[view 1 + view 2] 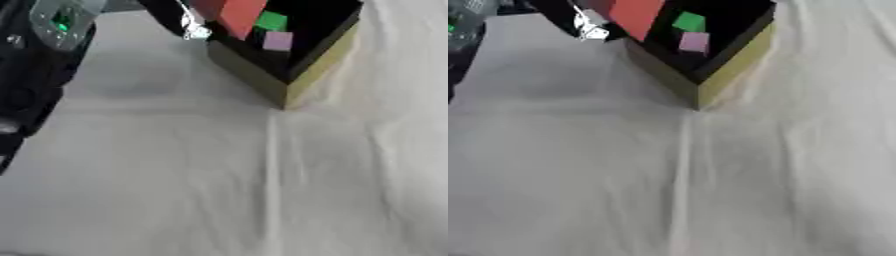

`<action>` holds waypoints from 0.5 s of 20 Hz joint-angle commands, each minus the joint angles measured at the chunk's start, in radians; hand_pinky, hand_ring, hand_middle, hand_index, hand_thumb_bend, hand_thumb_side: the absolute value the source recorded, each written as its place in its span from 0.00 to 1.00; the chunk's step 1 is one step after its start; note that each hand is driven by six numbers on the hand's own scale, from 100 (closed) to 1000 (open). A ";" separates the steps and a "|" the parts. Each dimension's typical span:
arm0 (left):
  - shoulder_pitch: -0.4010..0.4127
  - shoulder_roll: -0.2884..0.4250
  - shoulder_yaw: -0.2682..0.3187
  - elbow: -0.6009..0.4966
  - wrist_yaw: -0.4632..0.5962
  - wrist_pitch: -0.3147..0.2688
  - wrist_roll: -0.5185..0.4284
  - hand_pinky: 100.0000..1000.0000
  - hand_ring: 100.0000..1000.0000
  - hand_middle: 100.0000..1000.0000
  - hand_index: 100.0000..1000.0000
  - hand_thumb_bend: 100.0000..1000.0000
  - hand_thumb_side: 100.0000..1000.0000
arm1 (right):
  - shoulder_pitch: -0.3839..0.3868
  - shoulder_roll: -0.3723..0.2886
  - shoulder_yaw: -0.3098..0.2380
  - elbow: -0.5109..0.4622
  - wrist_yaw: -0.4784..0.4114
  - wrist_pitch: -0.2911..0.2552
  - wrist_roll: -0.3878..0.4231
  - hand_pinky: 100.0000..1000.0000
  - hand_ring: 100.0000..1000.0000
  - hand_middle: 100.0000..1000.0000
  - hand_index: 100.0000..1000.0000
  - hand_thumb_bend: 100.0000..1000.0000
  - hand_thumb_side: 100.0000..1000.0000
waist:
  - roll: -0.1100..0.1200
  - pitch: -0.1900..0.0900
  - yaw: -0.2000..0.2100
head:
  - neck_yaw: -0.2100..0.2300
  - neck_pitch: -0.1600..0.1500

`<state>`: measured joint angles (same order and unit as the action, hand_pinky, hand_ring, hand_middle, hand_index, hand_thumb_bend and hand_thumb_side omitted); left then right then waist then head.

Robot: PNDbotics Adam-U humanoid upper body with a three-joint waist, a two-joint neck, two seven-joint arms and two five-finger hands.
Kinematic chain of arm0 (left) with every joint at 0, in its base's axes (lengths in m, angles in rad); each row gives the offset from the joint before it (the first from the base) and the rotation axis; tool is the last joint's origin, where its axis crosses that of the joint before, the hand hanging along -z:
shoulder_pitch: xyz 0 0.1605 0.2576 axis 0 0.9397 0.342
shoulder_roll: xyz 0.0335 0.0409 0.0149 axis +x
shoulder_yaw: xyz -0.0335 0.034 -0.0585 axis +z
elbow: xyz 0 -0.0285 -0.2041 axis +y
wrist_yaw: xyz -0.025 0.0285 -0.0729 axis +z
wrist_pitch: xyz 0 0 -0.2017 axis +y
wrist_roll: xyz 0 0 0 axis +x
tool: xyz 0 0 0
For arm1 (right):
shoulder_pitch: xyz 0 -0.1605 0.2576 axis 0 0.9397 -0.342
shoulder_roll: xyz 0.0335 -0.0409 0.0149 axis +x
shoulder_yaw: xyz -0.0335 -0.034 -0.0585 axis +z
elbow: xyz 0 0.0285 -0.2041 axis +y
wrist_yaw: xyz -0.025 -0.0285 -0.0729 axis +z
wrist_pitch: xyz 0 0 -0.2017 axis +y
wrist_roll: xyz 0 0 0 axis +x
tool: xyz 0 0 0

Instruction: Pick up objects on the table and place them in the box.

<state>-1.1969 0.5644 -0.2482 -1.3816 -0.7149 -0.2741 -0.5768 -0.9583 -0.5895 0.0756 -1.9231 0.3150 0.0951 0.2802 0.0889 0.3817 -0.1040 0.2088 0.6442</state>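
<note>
Box (297,75) at the far middle of the surface (219,190), one corner turned toward the camera, walls yellowish outside and black inside. Held above the box's far-left side, not yet in it: a red block. In the box: a small green cube (270,21) just right of the red block, a small pink cube (277,41) just in front of the green one and nearer the box's front corner. Left of the box, at its far-left wall, a black arm piece with a silver-white joint (194,27) reaching in from the top edge; whether this ends in a hand, and how its fingers stand, cannot be told. Further left of the box, along the left edge, a bulky black arm (35,75) with a grey panel and a green light (61,22). White cloth over the surface, with a crease running from the box's front corner toward the camera
</note>
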 commanded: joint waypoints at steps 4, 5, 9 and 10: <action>-0.085 -0.066 0.041 0.189 -0.140 -0.017 0.082 0.64 0.61 0.57 0.64 0.00 0.23 | -0.039 0.008 0.004 -0.006 -0.005 -0.006 0.011 0.83 0.81 0.75 0.83 0.00 0.52 | 0.003 -0.013 -0.041 | 0.038 -0.035; -0.094 -0.074 0.045 0.211 -0.157 -0.022 0.093 0.64 0.61 0.57 0.64 0.00 0.23 | -0.042 0.010 0.004 -0.006 -0.006 -0.006 0.013 0.83 0.81 0.75 0.83 0.00 0.52 | 0.004 -0.011 -0.047 | 0.042 -0.038; -0.122 -0.091 0.067 0.281 -0.208 -0.027 0.137 0.64 0.61 0.57 0.64 0.00 0.23 | -0.058 0.024 0.009 -0.008 -0.011 -0.009 0.018 0.83 0.81 0.75 0.83 0.00 0.53 | 0.011 -0.003 -0.082 | 0.068 -0.059; -0.128 -0.095 0.075 0.300 -0.225 -0.021 0.148 0.64 0.61 0.57 0.64 0.00 0.23 | -0.062 0.027 0.011 -0.008 -0.012 -0.010 0.021 0.83 0.81 0.75 0.83 0.00 0.53 | 0.013 0.000 -0.091 | 0.074 -0.064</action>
<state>-1.2979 0.4595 -0.1928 -1.0911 -0.9218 -0.2970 -0.4442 -1.0003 -0.5550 0.0892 -1.9231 0.3099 0.0878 0.2970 0.1083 0.4053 -0.1995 0.2722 0.5958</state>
